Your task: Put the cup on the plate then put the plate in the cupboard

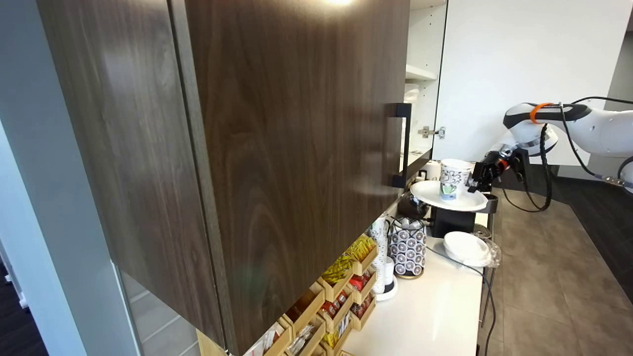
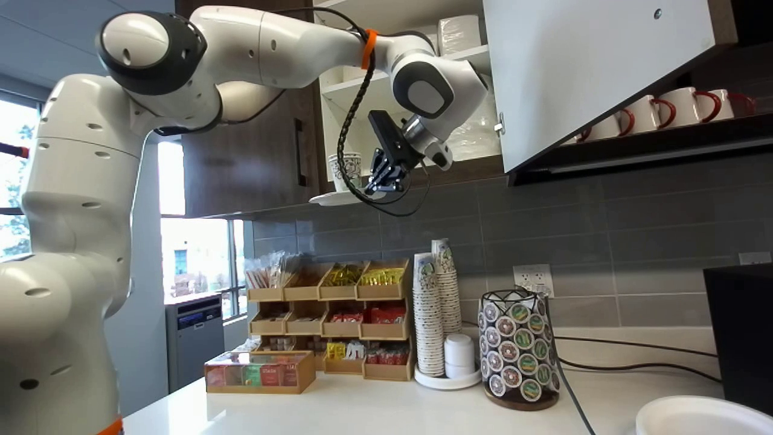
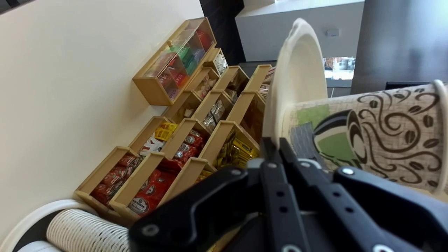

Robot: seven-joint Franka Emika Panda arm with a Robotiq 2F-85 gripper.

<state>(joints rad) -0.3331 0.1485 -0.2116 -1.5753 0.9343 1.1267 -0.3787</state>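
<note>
Since the cup [image 1: 454, 177] stands upright on the plate [image 1: 465, 201], part 1 of the task looks done; the step in hand seems to be part 2 — getting the loaded plate into the cupboard [image 1: 427, 39], upper right of the frame in an exterior view. The gripper [image 3: 276, 144] has its fingers drawn together on the plate's rim, pinching 1 edge near the middle of the wrist view, with the cup just beside the tips. In both exterior views the plate hangs near level, well above the counter [image 1: 408, 314], and appears lower than the cupboard's floor. So the next move likely calls for a lift, then a reach inward between the dark cabinet [image 1: 296, 138] and the wide-swung door [image 1: 529, 54]. So held, the plate could droop, and the cup could slide or tip — a slow, flat path would suit. Wrapped stacks [image 2: 459, 35], upper middle of an exterior view, take up room inside; how much is left I cannot tell.
</note>
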